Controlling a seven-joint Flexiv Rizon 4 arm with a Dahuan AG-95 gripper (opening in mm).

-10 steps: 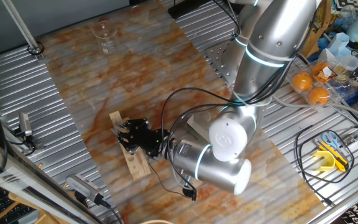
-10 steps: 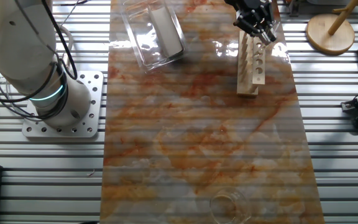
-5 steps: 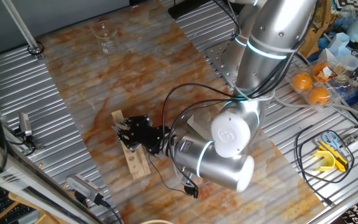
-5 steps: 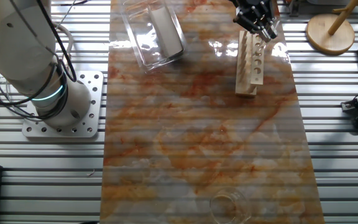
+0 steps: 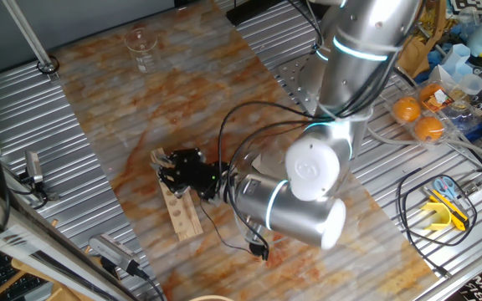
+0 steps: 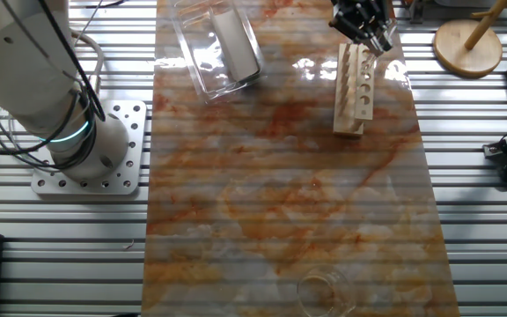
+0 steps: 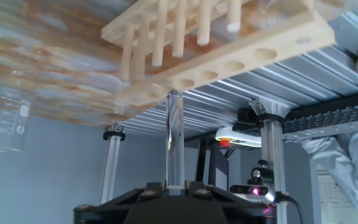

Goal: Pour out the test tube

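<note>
Pale wooden test-tube rack [image 5: 179, 208] with a row of round holes lies on the marbled orange mat [image 6: 280, 176]. Black two-finger gripper [image 5: 171, 170] clamps a clear glass test tube [image 7: 174, 140], its tip just off the rack's end hole. Clear glass beaker [image 5: 140, 48] well apart from rack. Clear rectangular plastic tray [image 6: 218, 44] beside rack.

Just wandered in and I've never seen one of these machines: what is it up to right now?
The robot arm's gripper holds a glass test tube, with the jaws closed around its open end, right by the wooden rack on the marbled table. The tube's closed end sits just clear of the rack's holes. A glass beaker stands at the table's far end.
</note>
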